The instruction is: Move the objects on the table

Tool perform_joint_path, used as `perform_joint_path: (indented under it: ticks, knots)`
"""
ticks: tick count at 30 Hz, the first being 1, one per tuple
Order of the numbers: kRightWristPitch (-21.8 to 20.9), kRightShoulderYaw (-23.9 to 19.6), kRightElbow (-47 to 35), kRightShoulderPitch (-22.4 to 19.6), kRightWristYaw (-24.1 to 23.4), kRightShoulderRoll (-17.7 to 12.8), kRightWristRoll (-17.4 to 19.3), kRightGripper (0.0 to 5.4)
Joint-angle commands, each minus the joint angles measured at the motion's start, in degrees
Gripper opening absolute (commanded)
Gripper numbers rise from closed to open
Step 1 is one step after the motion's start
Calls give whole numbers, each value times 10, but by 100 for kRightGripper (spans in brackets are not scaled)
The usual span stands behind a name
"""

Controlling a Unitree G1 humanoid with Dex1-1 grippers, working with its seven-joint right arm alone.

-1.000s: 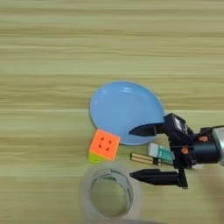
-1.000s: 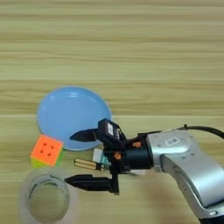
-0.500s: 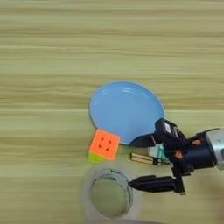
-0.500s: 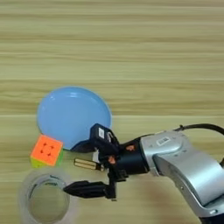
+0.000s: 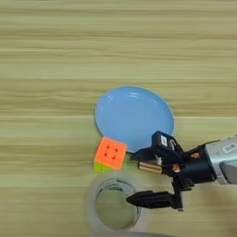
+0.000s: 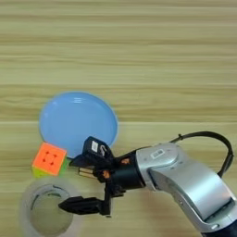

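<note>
A round light-blue plate (image 5: 134,115) lies at the middle of the wood-grain table (image 5: 55,55). Just off its near left rim sits an orange-and-yellow puzzle cube (image 5: 110,154). A clear tape roll (image 5: 95,217) lies flat at the near edge. My right gripper (image 5: 132,178) is open, its two black fingers spread wide. The upper fingertip (image 6: 73,162) is at the plate's near rim, right of the cube. The lower fingertip (image 6: 62,206) hangs over the tape roll's right side. A thin brown-yellow stick (image 5: 149,167) lies between the fingers, partly hidden by the gripper body.
My silver forearm (image 6: 185,178) comes in from the bottom right, with a black cable (image 6: 213,136) looping above it. Bare table stretches across the far half and the left side.
The gripper has moved left and toward the near edge, still open. Its lower finger now reaches over the tape roll. Plate, cube and tape roll have not moved.
</note>
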Motion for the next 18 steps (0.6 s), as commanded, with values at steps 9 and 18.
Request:
perform_joint_path:
  ticks: [9, 18]
  knots:
    - [-18, 3, -4, -29, -23, -2, -7, 539]
    - [-1, 22, 7, -32, -52, 16, -12, 441]
